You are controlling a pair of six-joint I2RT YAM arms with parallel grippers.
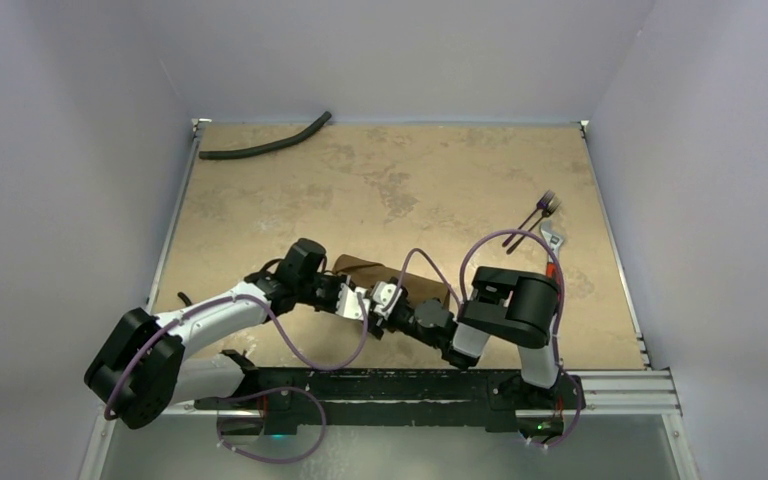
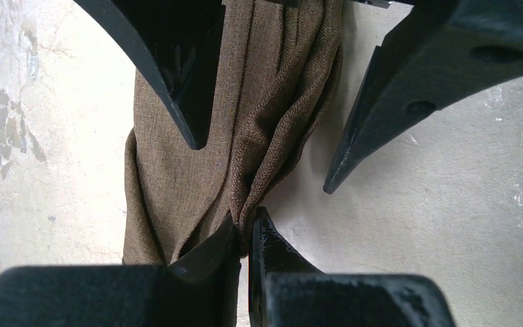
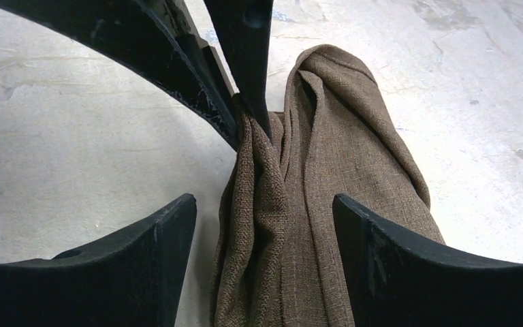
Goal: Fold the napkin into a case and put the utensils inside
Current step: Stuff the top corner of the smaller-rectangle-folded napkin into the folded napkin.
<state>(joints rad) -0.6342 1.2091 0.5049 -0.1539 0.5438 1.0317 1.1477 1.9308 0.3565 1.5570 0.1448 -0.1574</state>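
Observation:
The brown napkin [image 1: 422, 288] lies bunched into a long narrow bundle near the table's front middle. My left gripper [image 2: 245, 228] is shut on a fold at one end of the napkin [image 2: 177, 170]. My right gripper [image 3: 262, 204] faces it from the other side, open, its fingers straddling the napkin [image 3: 354, 150] without touching it. In the top view the left gripper [image 1: 360, 302] and the right gripper [image 1: 388, 300] stand tip to tip over the cloth. The utensils [image 1: 534, 216], dark and slim, lie at the far right of the table.
A long black curved hose [image 1: 265, 145] lies at the back left. Beside the utensils there is a silvery tool with a red handle [image 1: 552, 250]. Purple cables loop over both arms. Raised rails edge the table on the left and right.

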